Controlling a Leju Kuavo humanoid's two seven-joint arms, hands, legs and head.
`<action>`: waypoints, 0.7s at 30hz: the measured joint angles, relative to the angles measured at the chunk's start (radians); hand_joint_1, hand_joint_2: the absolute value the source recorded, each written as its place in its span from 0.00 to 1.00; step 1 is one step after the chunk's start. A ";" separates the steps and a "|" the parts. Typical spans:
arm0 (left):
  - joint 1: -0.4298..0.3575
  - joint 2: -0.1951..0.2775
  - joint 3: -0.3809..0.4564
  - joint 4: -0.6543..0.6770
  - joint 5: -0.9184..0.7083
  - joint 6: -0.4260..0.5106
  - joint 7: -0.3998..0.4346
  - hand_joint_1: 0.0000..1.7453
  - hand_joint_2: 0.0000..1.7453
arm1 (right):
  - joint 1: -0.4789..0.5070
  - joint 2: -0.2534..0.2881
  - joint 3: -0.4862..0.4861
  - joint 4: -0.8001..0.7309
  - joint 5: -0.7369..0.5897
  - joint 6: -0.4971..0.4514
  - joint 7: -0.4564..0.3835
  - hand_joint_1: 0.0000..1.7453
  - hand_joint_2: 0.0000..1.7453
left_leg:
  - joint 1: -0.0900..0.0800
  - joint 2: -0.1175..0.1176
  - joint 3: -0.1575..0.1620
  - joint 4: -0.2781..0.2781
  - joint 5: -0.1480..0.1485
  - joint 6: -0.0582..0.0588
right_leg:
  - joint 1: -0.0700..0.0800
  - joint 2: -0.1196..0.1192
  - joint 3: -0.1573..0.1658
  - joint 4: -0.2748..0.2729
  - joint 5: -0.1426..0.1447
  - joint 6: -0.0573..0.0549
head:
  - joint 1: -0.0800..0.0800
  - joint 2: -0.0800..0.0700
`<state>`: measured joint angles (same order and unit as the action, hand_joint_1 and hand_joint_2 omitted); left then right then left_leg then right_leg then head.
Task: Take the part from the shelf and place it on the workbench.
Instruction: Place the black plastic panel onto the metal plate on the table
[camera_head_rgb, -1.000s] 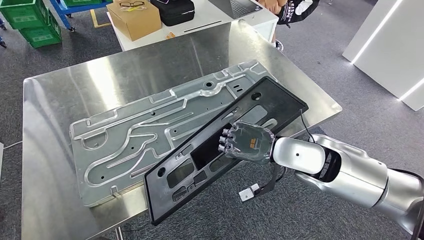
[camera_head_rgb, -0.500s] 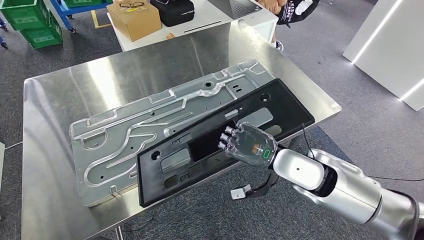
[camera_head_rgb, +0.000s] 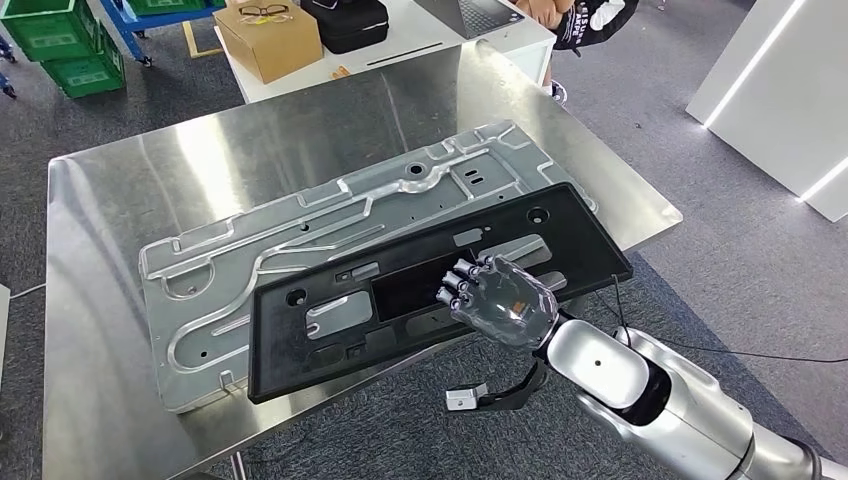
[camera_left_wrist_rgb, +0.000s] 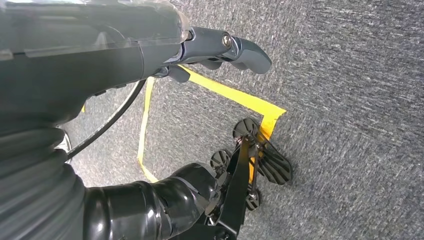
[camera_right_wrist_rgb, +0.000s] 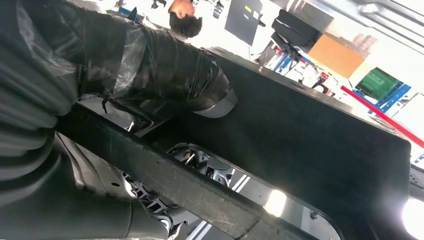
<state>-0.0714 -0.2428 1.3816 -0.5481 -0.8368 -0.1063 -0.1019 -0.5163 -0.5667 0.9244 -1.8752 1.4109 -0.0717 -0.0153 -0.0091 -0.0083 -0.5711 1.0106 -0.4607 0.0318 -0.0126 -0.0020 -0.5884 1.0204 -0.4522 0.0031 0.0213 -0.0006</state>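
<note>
The black part (camera_head_rgb: 440, 285) is held above the near edge of the steel table (camera_head_rgb: 120, 220), partly over the grey metal plate (camera_head_rgb: 300, 240) that covers the table's middle. Its near long edge overhangs the table edge toward the robot. The right hand (camera_head_rgb: 495, 300) grips the part near the middle of that near edge, the fingers (camera_head_rgb: 458, 283) curled over the top face beside a rectangular cut-out; in the right wrist view the thumb (camera_right_wrist_rgb: 165, 70) presses against the part's face (camera_right_wrist_rgb: 310, 145). Beyond the table stands a white table with a cardboard box (camera_head_rgb: 268, 38) and a black bag (camera_head_rgb: 345, 20), and a person (camera_head_rgb: 585, 15) stands at its far corner. The left hand (camera_left_wrist_rgb: 150, 55) hangs over grey carpet marked with yellow tape (camera_left_wrist_rgb: 235, 97), its fingers (camera_left_wrist_rgb: 240, 47) loosely curled, holding nothing.
</note>
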 joint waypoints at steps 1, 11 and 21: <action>0.000 -0.001 0.000 -0.001 0.000 0.000 0.000 0.00 1.00 | 0.002 0.002 -0.002 -0.001 0.000 0.000 0.000 1.00 1.00 | 0.000 0.000 0.000 0.000 0.000 0.000 | 0.000 0.000 0.000 0.000 0.000 0.000 | 0.000 0.000; 0.000 -0.007 0.000 -0.009 -0.001 0.000 0.004 0.00 1.00 | 0.016 0.009 -0.012 -0.007 0.010 0.002 -0.004 1.00 1.00 | 0.000 0.000 0.000 0.000 0.000 0.000 | 0.000 0.000 0.000 0.000 0.000 0.000 | 0.000 0.000; 0.002 -0.015 0.000 -0.019 -0.001 -0.004 0.008 0.00 1.00 | 0.046 0.017 -0.050 -0.008 0.040 0.014 -0.030 1.00 1.00 | -0.001 0.000 0.000 0.000 0.000 0.000 | 0.000 0.000 0.000 0.000 0.000 0.000 | 0.000 0.000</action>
<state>-0.0695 -0.2575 1.3817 -0.5674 -0.8377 -0.1104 -0.0935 -0.4704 -0.5499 0.8746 -1.8837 1.4508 -0.0580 -0.0454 -0.0096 -0.0084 -0.5712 1.0110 -0.4608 0.0318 -0.0131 -0.0021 -0.5884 1.0199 -0.4521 0.0033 0.0214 -0.0007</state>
